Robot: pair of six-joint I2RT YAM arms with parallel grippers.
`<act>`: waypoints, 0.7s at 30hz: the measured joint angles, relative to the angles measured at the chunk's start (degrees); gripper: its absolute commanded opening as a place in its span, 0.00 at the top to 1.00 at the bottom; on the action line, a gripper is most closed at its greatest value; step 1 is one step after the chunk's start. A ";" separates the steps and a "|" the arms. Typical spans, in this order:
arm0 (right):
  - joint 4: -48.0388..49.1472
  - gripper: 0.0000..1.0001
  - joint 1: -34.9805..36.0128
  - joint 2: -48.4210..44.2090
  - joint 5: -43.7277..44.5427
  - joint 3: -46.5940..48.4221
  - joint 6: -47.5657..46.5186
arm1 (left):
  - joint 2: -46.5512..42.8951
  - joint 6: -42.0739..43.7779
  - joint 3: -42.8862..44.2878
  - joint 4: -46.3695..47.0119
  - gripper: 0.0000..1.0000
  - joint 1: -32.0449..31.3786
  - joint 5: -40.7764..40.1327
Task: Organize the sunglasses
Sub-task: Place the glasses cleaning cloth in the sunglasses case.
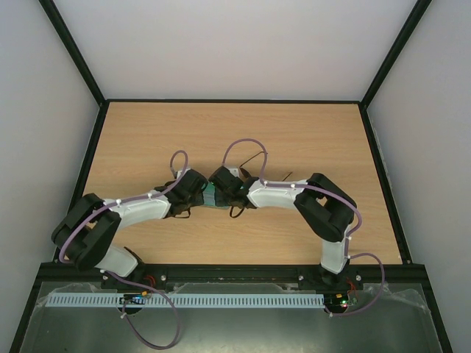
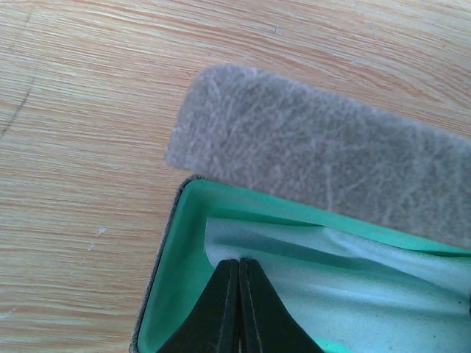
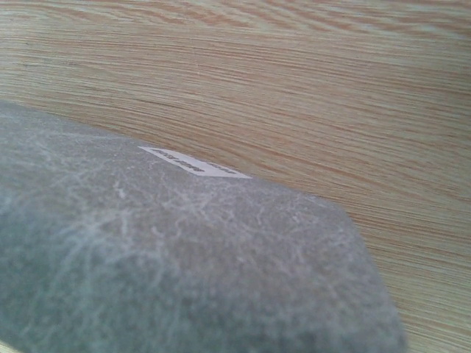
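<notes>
The grey case (image 2: 157, 283) lies open on the table, its green lining showing and a light blue cloth (image 2: 353, 279) spread inside. My left gripper (image 2: 239, 262) is shut, its black tips resting on the cloth's near corner. The grey lid (image 2: 324, 154) stands raised over the case and fills the right wrist view as the lid (image 3: 184, 257), hiding the right fingers. From above, both grippers meet at the case (image 1: 210, 196): the left gripper (image 1: 199, 193) and the right gripper (image 1: 223, 188). A thin dark wire, seemingly a temple arm of the sunglasses (image 1: 257, 157), pokes out behind the right wrist; the rest is hidden.
The wooden table (image 1: 147, 140) is ringed by a black frame and white walls. A white label (image 3: 195, 163) is stuck on the lid's outer face. Purple cables loop over both arms.
</notes>
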 measured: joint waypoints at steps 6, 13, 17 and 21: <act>0.20 0.99 -0.02 0.15 -0.04 0.00 0.00 | 0.31 -0.02 -0.50 0.33 0.97 0.00 0.04; 0.42 0.89 -0.02 0.50 -0.22 0.00 -0.02 | 1.07 -0.11 -0.72 0.33 0.85 0.02 0.09; 0.37 0.79 -0.09 0.50 -0.17 -0.17 0.02 | 1.01 -0.17 -1.09 -0.02 0.80 0.22 -0.07; 0.46 0.72 -0.09 0.04 -0.28 -0.42 -0.09 | -0.59 -0.24 -1.51 -0.90 0.73 0.24 0.09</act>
